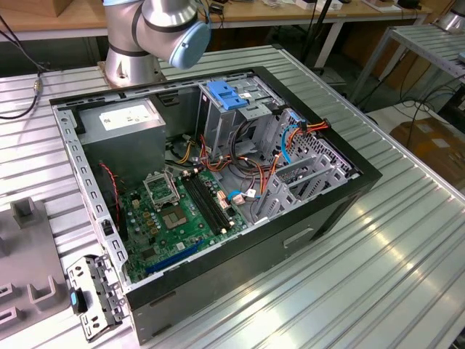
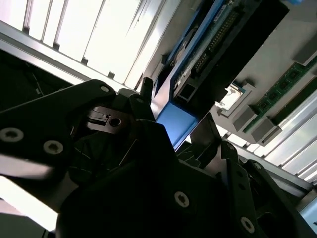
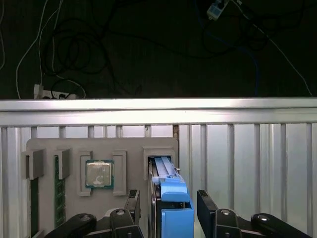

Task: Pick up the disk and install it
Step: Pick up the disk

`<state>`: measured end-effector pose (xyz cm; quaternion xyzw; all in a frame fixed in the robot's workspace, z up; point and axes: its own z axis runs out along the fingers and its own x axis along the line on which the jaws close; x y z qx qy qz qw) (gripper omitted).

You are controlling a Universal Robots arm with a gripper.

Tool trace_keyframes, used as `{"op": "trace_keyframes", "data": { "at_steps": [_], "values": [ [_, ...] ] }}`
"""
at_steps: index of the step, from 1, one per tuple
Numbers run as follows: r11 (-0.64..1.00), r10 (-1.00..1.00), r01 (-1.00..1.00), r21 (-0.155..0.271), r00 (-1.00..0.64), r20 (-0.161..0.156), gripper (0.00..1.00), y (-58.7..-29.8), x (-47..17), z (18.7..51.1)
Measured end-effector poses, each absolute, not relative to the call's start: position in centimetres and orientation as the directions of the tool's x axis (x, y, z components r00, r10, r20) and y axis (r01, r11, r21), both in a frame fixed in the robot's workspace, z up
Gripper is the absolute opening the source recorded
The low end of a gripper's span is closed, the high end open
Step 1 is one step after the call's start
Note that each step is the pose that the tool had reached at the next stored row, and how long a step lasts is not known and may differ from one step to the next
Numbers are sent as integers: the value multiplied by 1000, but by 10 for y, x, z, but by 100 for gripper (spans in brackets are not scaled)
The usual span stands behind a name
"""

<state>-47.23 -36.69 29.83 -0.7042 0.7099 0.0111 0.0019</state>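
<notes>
Claw (image 3: 168,201) open, fingers (image 3: 207,206) either side of the disk (image 3: 166,171) with a slim gap on each side, not clamped. Disk stands on edge in a slot of the grey fixture tray (image 3: 133,148) on the table (image 3: 247,158), blue rails showing, just beside a processor chip (image 3: 99,174) in its own pocket. Exterior view: open computer case (image 1: 349,189) on the table, arm (image 1: 156,29) at its far side.
</notes>
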Motion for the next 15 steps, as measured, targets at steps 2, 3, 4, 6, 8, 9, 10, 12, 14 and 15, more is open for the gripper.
{"op": "trace_keyframes", "data": {
  "at_steps": [2,3,4,6,8,9,10,12,14,15],
  "values": [
    [6,-1000,-1000,12,-6,-18,58,-367,-472,297],
    [6,-1000,-1000,12,-6,-18,58,-367,-472,297],
    [6,-1000,-1000,12,-6,-18,58,-367,-472,296],
    [6,-1000,-1000,11,-6,-18,58,-366,-472,296],
    [6,-1000,-1000,10,-6,-17,58,-365,-472,296],
    [6,-1000,-1000,9,-6,-16,58,-364,-472,296],
    [6,-1000,-1000,9,-6,-15,58,-364,-472,296],
    [6,-1000,-1000,9,-6,-14,58,-364,-473,295],
    [6,-1000,-1000,9,-6,-14,58,-364,-473,295],
    [6,-1000,-1000,9,-6,-14,58,-364,-473,295]
  ]
}}
